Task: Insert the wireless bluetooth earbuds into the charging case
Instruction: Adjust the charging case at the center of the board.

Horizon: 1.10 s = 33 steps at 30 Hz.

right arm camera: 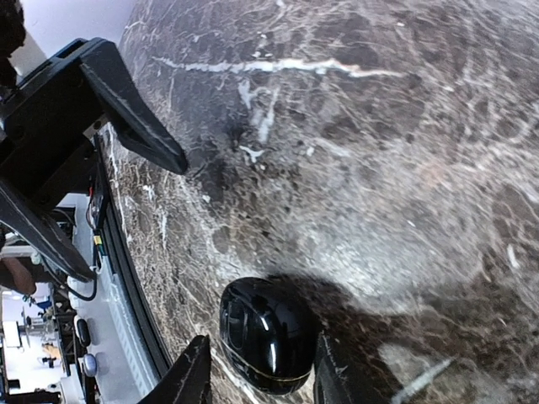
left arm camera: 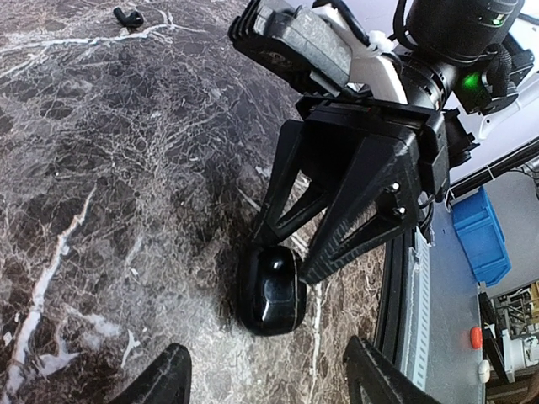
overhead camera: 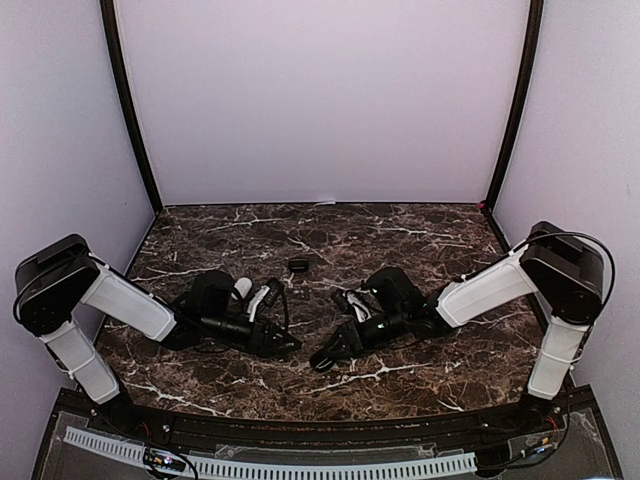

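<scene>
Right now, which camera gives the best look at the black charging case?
The right wrist view: the charging case fills the foreground, glossy, its seam visible, between the right gripper's fingers. The left wrist view shows it smaller, at those fingertips. In the top external view it is barely separable from the dark gripper.

black charging case point(right arm camera: 268, 332) lies closed on table point(left arm camera: 101, 168); black earbud point(left arm camera: 128, 15) well apart.
</scene>
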Available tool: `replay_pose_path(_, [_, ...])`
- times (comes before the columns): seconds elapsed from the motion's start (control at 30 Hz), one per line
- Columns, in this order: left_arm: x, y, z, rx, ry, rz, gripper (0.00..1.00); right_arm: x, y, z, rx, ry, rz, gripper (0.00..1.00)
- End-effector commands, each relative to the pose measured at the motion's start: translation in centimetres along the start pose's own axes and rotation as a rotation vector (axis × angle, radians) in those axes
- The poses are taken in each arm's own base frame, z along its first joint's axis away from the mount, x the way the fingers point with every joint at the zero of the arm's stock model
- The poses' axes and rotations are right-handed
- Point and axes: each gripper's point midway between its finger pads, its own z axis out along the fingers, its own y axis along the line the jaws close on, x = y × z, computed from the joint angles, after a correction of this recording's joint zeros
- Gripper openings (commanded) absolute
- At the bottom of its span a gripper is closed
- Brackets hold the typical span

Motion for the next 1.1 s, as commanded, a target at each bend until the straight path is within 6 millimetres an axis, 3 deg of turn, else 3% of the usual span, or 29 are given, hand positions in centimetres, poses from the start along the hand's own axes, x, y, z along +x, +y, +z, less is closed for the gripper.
replay_pose_path(0.0, [-0.6,-0.6,0.4,0.033,0.000,0.020,0.65,-1.9,2.0,0.5,-0.080,-0.024,-0.064,0.42])
replay_pose_path(0.2, [-0.3,-0.5,0.3,0.031,0.006,0.036,0.65,-3.0,2.6,0.1,-0.081,-0.050,-0.092,0.50])
replay_pose_path(0.37, [0.2,-0.2,0.3,0.006,0.022,0.065,0.66,-2.7,1.9,-0.9,-0.026,-0.065,-0.097,0.56])
replay_pose_path(0.63, [2.2,0.1,0.8,-0.081,0.059,0.266,0.71,0.4,1.2,-1.7,-0.051,-0.024,0.015,0.55])
replay_pose_path(0.87, [4.1,-0.4,1.0,-0.050,0.096,0.436,0.81,1.9,1.1,-1.7,-0.071,-0.015,0.070,0.53])
replay_pose_path(0.97, [4.7,-0.1,1.2,-0.046,0.130,0.486,0.80,2.4,1.2,-1.4,-0.086,-0.006,0.089,0.51])
replay_pose_path(1.07, [5.0,0.1,1.4,-0.040,0.160,0.508,0.72,2.4,1.3,-1.0,-0.099,-0.008,0.099,0.49])
